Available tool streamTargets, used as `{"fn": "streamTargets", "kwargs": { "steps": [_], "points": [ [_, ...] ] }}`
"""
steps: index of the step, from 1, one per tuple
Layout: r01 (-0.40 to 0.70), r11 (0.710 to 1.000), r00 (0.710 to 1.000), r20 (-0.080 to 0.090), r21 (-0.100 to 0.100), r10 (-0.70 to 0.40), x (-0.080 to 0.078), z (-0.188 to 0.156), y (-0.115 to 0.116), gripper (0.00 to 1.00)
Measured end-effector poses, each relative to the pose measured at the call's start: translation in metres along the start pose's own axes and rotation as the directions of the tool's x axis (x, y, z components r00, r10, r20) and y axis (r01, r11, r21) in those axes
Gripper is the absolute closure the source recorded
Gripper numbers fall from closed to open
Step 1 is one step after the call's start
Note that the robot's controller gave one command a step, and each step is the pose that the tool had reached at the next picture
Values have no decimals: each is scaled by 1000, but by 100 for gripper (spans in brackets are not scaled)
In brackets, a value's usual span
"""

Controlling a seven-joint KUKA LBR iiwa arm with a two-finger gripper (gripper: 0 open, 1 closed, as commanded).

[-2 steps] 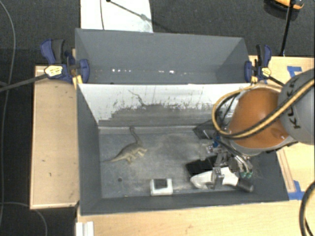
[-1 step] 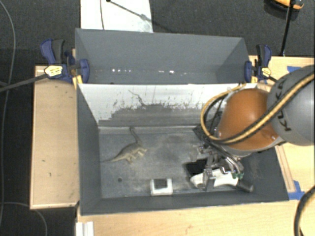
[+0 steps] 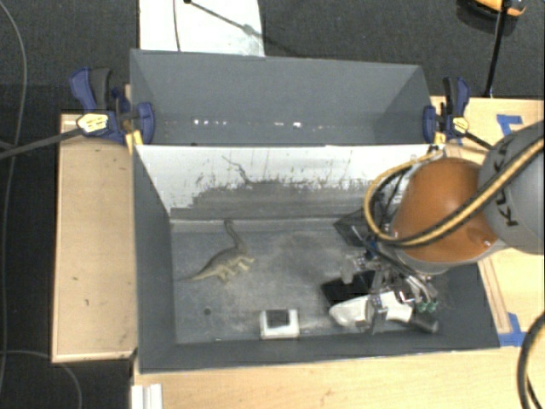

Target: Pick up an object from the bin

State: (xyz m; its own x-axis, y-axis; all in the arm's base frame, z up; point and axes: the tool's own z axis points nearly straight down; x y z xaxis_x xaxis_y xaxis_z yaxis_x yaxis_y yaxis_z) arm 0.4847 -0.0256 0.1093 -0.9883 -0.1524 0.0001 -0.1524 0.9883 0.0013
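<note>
Tan toy dinosaur (image 3: pixel 226 264) lies alone at the left of the bin (image 3: pixel 157 228) floor, with a small white square block (image 3: pixel 279 322) by the front wall. At the right, the hand (image 3: pixel 375 305) sits low, beside a black piece (image 3: pixel 339 290) and a white lump (image 3: pixel 347 314), probably the likeliest picks. Can't tell if it's spread or pinching.

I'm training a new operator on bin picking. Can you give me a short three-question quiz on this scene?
1. True or false: the tan toy dinosaur touches the gripper.
2. Fill in: in the view, the small white square block lies to the ___ of the gripper.
3. Which lies nearest the gripper? A the dinosaur; B the square block; C the white lump beside a black piece.
Key: 1 false; 2 left; 3 C.
</note>
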Motion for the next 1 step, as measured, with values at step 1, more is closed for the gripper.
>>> {"fn": "streamTargets", "kwargs": {
  "steps": [1],
  "points": [
    [71,997,997,8,5,-71,10,40,-57,0]
  ]
}}
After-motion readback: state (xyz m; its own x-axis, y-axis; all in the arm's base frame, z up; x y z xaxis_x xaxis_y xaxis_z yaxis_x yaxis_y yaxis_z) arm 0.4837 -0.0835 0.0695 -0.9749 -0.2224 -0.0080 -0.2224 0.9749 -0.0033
